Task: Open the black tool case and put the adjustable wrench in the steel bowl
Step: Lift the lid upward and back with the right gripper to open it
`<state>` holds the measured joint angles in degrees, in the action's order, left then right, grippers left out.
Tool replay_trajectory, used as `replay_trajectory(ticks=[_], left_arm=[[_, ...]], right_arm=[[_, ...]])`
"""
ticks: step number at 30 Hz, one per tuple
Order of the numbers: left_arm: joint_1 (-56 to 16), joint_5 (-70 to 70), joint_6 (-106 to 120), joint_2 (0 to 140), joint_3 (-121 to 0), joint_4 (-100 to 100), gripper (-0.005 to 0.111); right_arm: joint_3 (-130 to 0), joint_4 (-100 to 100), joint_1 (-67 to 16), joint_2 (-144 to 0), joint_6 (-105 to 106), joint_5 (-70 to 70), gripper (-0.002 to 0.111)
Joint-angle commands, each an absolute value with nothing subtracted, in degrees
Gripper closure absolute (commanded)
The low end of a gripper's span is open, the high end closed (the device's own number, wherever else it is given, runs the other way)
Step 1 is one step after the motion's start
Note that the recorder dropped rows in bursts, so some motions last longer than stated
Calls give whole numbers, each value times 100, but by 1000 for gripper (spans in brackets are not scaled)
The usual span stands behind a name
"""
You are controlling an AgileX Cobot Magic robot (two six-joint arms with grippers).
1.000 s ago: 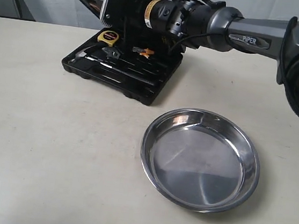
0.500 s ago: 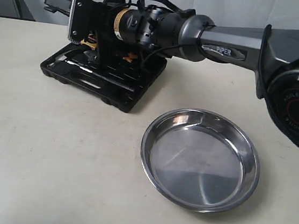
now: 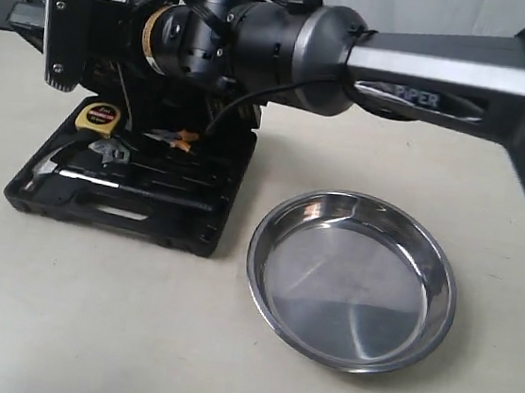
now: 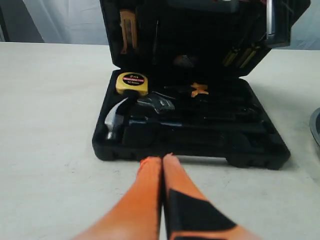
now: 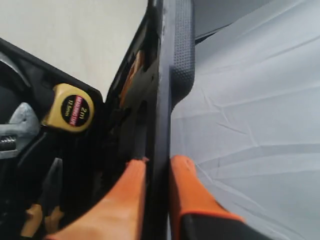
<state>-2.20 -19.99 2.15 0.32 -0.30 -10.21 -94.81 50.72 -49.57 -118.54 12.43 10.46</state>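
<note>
— Where is open room seen around the black tool case [image 3: 121,190]?

— Bare table [image 3: 86,328] is seen in front of the case and to its left in the exterior view. On its right, only a narrow strip of table is left between the case's front corner and the rolled rim of the steel bowl [image 3: 353,278]; the two are near but not touching. Above the tray, the space is crossed by the right arm.

— How is the lid [image 4: 200,35] held?

— It is stood up at the back of the tray, and its upper edge is pinched by the right gripper [image 5: 158,160], one orange finger on each face. The left gripper [image 4: 160,158] is seen well above the table, back from the case's front wall, its fingers pressed together on nothing.

— And where is the adjustable wrench [image 3: 111,151] found?

— It is laid in the tray, its shiny silver jaw head just beside the yellow tape measure [image 3: 98,118], with the hammer [image 3: 48,167] head nearer the front and the orange-handled pliers [image 3: 179,140] to the other side. The knurled adjusting screw can be made out in the right wrist view. Its black handle cannot be told apart from the black tray. The bowl's mirror-like inside is seen with nothing in it.
</note>
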Motion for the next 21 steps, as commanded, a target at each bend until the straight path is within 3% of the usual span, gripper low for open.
replay_trajectory(ticks=[1, 14, 21], left_arm=[[-245, -1934, 192, 0, 0, -1016, 107], [-245, -1934, 192, 0, 0, -1016, 107], [-245, -1934, 192, 0, 0, -1016, 107]], right_arm=[[-9069, 5048, -4970, -10914, 1185, 825, 109], [-9069, 4920, -4530, -11959, 1172, 1085, 109], [-9069, 3804, -4540, -11649, 880, 1242, 109]])
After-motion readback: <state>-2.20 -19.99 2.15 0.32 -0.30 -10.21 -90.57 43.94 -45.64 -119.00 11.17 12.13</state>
